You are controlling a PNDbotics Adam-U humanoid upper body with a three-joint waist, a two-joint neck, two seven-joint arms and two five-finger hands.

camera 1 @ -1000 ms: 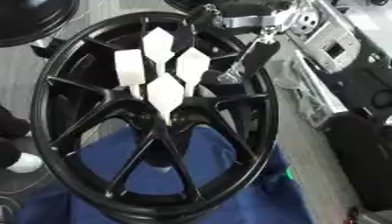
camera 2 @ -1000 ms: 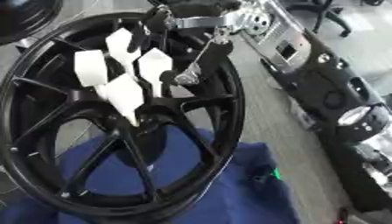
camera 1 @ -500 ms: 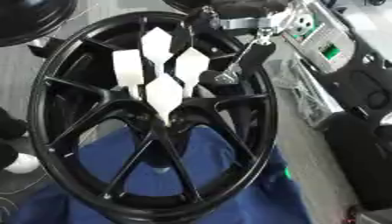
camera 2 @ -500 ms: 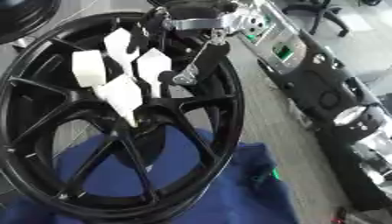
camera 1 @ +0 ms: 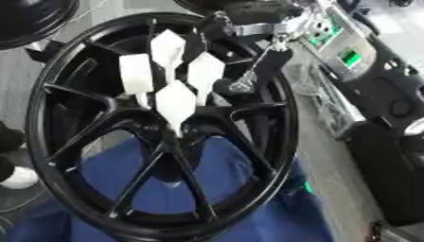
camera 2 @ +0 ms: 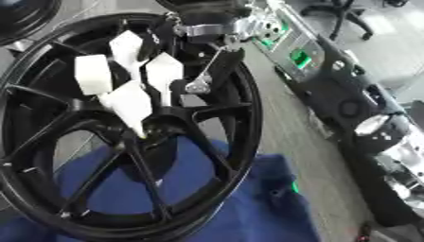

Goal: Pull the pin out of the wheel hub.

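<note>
Grey floor (camera 2: 286,127) lay around a blue cloth (camera 1: 232,208), black equipment with green-lit panels (camera 1: 352,59) stood right of the cloth, an office chair base (camera 2: 340,14) beyond it, even light.

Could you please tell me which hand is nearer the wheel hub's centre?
Right. The right hand reaches in from the upper right, its black fingers spread at the wheel hub centre; the left hand shows in neither view.

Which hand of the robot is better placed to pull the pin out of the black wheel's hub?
Right. The black-fingered right hand lies over the black spoked wheel, bent fingers open at the hub, arm entering from top right. No left hand shows. The pin is not discernible.
</note>
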